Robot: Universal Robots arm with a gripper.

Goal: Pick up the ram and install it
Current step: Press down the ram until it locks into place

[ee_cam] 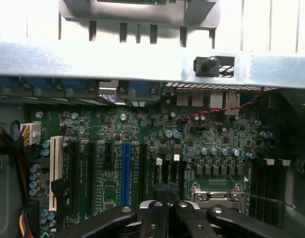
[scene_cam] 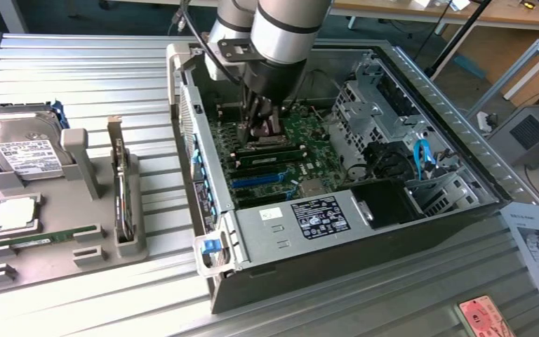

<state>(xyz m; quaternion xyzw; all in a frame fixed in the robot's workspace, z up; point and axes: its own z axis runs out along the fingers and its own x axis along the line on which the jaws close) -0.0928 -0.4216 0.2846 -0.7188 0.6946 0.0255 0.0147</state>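
Across the ribbed metal desk (scene_cam: 82,63) lies the open computer case (scene_cam: 457,126), its green motherboard (scene_cam: 293,151) facing up, and my arm reaches down into it from above. Toward the exterior view's left sits a grey parts tray (scene_cam: 101,239) carrying a hard drive (scene_cam: 17,147), a square silver processor chip (scene_cam: 15,213) and the ram (scene_cam: 40,239), which lies flat in a slot near the tray's front edge, well apart from me. Inside the case my pincer (scene_cam: 262,130) hangs low over the motherboard near the processor socket (ee_cam: 217,191), beside the dark memory slots (scene_cam: 274,151). Its fingers (ee_cam: 168,218) are pressed together at the tips, fully closed, and I can see nothing held between them. A blue expansion slot (ee_cam: 125,171) stands out among the black ones in the wrist view.
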